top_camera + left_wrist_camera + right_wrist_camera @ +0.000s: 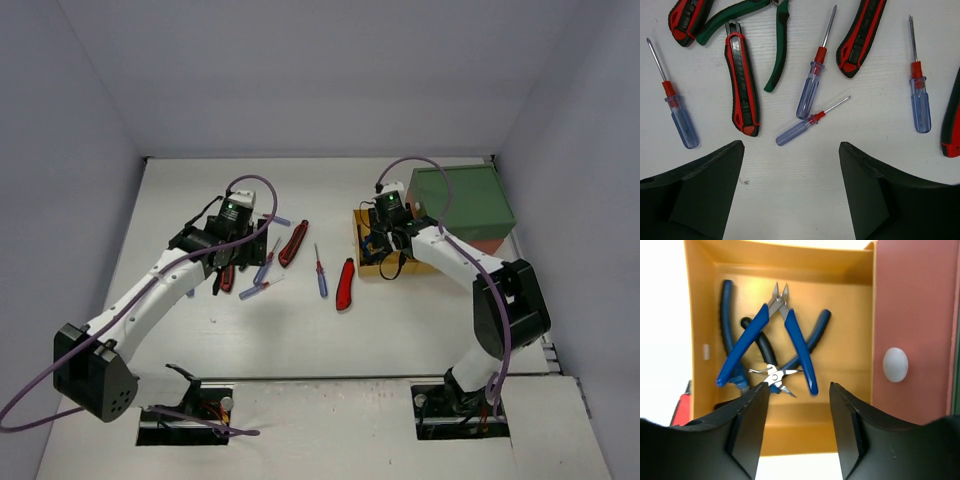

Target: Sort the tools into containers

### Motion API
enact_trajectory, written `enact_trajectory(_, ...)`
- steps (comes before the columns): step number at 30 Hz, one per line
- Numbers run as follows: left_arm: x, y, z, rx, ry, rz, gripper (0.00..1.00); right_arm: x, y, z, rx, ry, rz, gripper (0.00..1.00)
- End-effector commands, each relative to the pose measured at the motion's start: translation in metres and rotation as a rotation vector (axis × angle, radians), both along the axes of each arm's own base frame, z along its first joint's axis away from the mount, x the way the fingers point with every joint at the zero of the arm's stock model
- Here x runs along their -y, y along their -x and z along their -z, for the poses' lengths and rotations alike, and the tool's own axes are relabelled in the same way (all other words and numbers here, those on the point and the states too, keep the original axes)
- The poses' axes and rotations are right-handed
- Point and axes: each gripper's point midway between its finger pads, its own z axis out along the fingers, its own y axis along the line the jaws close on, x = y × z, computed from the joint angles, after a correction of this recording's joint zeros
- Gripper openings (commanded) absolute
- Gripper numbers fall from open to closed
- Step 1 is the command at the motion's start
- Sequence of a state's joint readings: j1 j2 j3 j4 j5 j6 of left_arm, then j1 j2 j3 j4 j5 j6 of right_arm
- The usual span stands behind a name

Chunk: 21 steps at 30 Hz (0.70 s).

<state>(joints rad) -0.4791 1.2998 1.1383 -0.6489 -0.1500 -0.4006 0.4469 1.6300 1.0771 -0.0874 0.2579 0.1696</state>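
My left gripper [243, 243] [790, 146] is open and empty, hovering over tools spread on the white table. Just ahead of its fingertips lies a slim blue screwdriver [802, 129]. Beyond are another screwdriver [812, 82], a red utility knife [742, 87], green-handled pliers [775, 45] and a second red knife [857, 32]. My right gripper [385, 237] [797, 387] is open and empty above the pulled-out yellow drawer [366, 268] [850, 330]. The drawer holds blue-handled cutters [797, 340] and dark-handled pliers [760, 342].
The drawer unit has a green top [462, 198] and a shut red-orange drawer [912, 315] with a white knob [895, 365]. More screwdrivers [919, 92] [679, 110] and red knives [345, 285] [293, 243] lie between the arms. Grey walls ring the table.
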Motion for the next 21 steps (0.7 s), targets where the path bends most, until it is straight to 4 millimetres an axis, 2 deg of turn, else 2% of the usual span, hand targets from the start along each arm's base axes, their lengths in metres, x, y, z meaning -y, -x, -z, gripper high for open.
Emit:
enact_trajectory(1,0.000,-0.026,-0.013,0.025,0.015,0.024,0.73,-0.025,-0.017,-0.081,0.193,-0.135,-0.049,0.50)
enact_trajectory(5,-0.010,-0.046,0.006,-0.044,0.002,0.021,0.69,-0.044,-0.006,-0.109,0.245,-0.190,-0.106,0.51)
enact_trajectory(6,-0.013,-0.052,0.016,-0.075,-0.010,0.031,0.67,-0.048,-0.003,-0.113,0.252,-0.197,-0.118,0.51)
enact_trajectory(7,-0.012,-0.058,0.014,-0.072,-0.010,0.036,0.66,-0.052,0.001,-0.117,0.260,-0.206,-0.132,0.52)
enact_trajectory(8,-0.011,-0.063,0.025,-0.105,-0.025,0.042,0.62,-0.054,0.004,-0.117,0.260,-0.210,-0.140,0.52)
enact_trajectory(10,-0.009,-0.072,0.028,-0.119,-0.043,0.061,0.58,-0.060,0.011,-0.116,0.254,-0.220,-0.161,0.52)
enact_trajectory(12,-0.007,-0.078,0.041,-0.159,-0.061,0.072,0.56,-0.065,0.017,-0.114,0.247,-0.226,-0.179,0.52)
enact_trajectory(14,-0.005,-0.083,0.059,-0.209,-0.070,0.078,0.51,-0.067,0.021,-0.111,0.241,-0.230,-0.182,0.52)
enact_trajectory(21,-0.006,-0.096,0.096,-0.282,-0.117,0.053,0.43,-0.064,0.034,-0.106,0.232,-0.257,-0.173,0.52)
